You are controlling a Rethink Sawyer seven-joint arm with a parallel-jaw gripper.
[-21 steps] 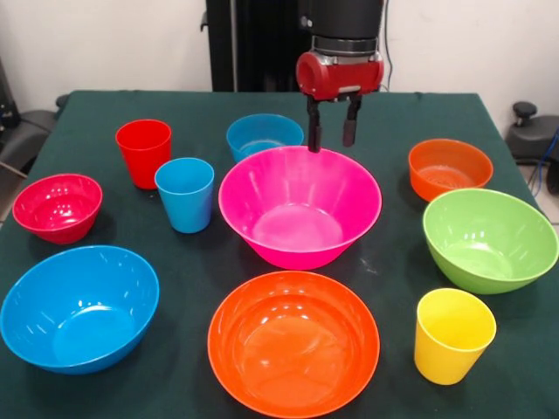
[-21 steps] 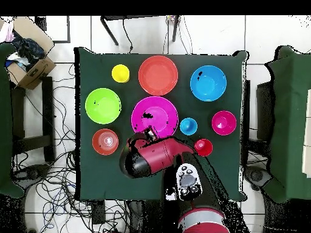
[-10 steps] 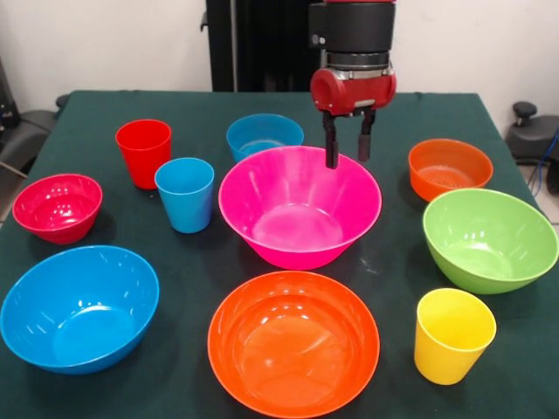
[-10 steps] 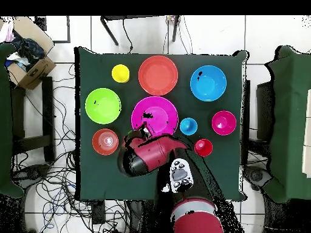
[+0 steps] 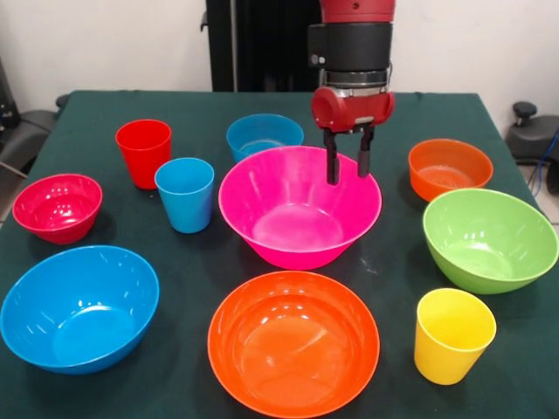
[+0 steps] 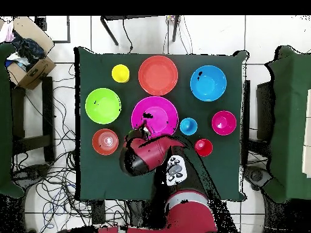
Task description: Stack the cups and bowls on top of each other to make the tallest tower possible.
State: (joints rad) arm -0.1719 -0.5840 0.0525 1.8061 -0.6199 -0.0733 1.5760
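Pink bowl sits mid-table, empty; nothing stacked in it yet, so the tower is at 1 piece. Hand hangs over the bowl's far-right rim, fingers apart and empty, tips dipping just below rim level in the front view. The overhead view shows the arm covering that same edge of the pink bowl.

Around it, all separate on the table: small blue bowl just behind, blue cup and red cup to the left, small red bowl far left, big blue bowl near left, big orange bowl near, yellow cup near right, green bowl right, small orange bowl far right.

Judgement: the step looks like a reach into the pink bowl, both fingers inside the wall. Glossy plastic may slip, and a tilted lift could knock the small blue bowl.
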